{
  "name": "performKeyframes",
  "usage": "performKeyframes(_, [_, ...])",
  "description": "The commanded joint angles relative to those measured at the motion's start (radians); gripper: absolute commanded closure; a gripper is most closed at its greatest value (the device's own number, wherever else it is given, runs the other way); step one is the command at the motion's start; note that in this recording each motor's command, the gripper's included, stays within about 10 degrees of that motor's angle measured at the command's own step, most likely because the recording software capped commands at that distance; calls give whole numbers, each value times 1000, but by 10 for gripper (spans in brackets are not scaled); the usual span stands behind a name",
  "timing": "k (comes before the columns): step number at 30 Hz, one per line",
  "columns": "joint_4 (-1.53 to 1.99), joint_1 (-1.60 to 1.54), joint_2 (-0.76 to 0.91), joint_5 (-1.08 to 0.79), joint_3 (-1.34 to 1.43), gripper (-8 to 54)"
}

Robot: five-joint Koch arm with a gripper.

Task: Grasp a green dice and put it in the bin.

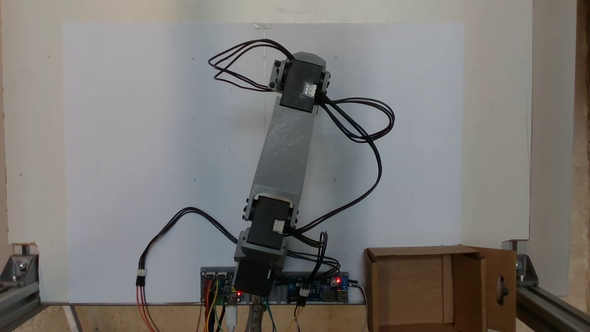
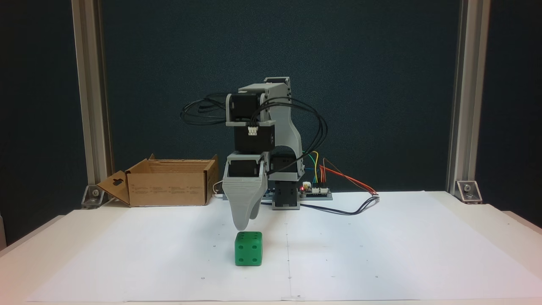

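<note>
Fingertips of the gripper stacked one behind the other in the front-facing fixed view, the far one partly showing to the right of the near one; spread or pressed together cannot be told. Nothing held between them. Tip hanging just above the green dice, slightly toward its left as that view shows it, with a thin gap between the two, so no contact visible.

Seen from above in the other fixed view, dice and gripper hidden beneath the arm, which runs up the middle of the white sheet. Lower edge of that picture cutting off the front wall of the bin and the wires by the base.

Bin open at the top, bare cardboard floor and walls showing from above, nothing seen inside. Side flap with handle hole folded outward, away from the arm. In the front-facing view, bin well behind and left of the dice, near the left aluminium post; interior hidden by its front wall there.

Dice resting on the white sheet, in front of the arm's base, two pip faces toward the camera.
</note>
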Motion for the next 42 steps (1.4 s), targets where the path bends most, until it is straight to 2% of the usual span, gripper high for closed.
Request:
performKeyframes(1, [-23,-6,12,38,-6,18])
performKeyframes(26, [-123,18,-98,37,34,25])
performKeyframes(38, [-146,18,-129,37,34,43])
performKeyframes(42, [-155,15,-144,37,34,67])
